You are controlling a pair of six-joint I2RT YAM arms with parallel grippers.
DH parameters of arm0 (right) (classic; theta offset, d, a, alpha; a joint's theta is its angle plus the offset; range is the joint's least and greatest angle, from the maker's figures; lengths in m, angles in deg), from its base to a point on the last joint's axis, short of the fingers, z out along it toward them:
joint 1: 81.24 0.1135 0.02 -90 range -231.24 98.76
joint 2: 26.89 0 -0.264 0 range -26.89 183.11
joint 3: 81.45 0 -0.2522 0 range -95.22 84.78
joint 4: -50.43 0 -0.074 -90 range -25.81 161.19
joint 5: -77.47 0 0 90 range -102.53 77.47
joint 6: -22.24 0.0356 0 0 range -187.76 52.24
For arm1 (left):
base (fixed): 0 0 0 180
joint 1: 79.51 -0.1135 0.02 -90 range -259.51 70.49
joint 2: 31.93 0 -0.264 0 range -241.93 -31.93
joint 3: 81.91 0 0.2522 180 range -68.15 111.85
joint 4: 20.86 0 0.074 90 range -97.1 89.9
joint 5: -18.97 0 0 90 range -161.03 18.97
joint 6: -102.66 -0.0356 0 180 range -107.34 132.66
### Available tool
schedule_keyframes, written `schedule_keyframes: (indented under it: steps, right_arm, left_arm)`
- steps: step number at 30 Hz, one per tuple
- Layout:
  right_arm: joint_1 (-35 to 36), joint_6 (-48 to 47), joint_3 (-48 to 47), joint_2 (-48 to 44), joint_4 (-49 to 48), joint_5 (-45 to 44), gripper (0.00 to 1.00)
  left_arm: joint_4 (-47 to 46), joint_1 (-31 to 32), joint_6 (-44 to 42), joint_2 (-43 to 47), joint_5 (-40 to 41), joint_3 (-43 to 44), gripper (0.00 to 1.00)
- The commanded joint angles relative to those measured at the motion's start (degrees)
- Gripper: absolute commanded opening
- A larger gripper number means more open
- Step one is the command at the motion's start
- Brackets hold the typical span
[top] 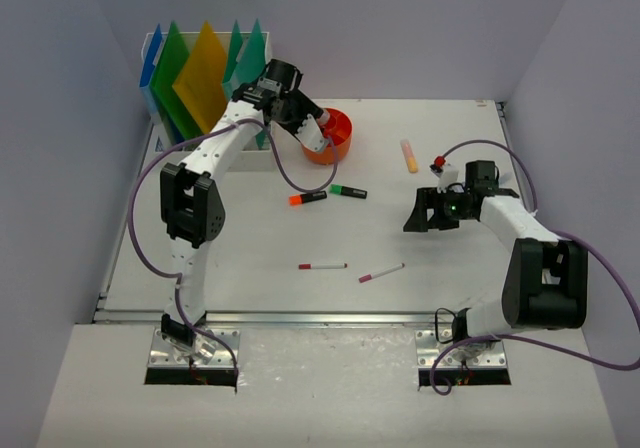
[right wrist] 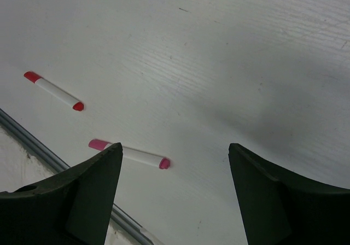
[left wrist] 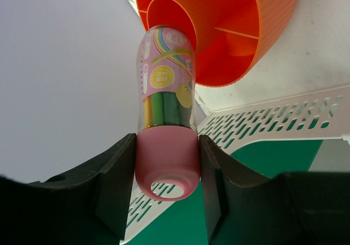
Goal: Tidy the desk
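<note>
Grasp geometry, left arm. My left claw (left wrist: 167,160) is clenched on the pink cap of a clear marker tube (left wrist: 167,81). The tube's long axis runs straight away from my palm toward the mouth of the orange holder (left wrist: 246,31), which stands toward the far side of the desk (top: 450,258). Whether the tip is already inside, I cannot tell. My right claw (right wrist: 175,152) hangs released over a pink-tipped pen (right wrist: 131,155), well apart from the holder.

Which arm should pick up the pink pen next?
Probably right. The right tool is open over the desk near the pink pen; the left tool is shut on a tube at the orange cup.
</note>
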Motion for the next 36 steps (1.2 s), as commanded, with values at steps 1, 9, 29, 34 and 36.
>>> schedule_keyframes:
  steps: [1, 9, 29, 34, 36]
  right_arm:
    - [-0.81, 0.34, 0.57, -1.09, -1.64, 2.33, 0.78]
    - [-2.03, 0.04, 1.67, -1.53, -1.91, 2.99, 0.78]
    - [-4.33, 0.15, 2.72, -0.32, -2.27, 5.05, 0.79]
    - [-4.61, 0.18, 2.42, -0.21, -1.96, 5.29, 0.79]
    - [-4.72, 0.15, 2.44, -0.23, -1.85, 5.53, 0.79]
  left_arm:
    - [2.91, 0.37, -41.31, 3.35, 0.00, 1.86, 0.00]
    - [5.62, 1.11, -42.87, -0.50, 3.83, 6.34, 0.06]
    - [2.72, 2.63, -43.04, -3.23, 4.05, 7.54, 0.24]
    - [0.80, 2.83, -43.01, -2.89, 4.10, 6.29, 0.49]
    - [-0.41, 2.83, -42.93, -2.83, 3.43, 5.93, 0.59]
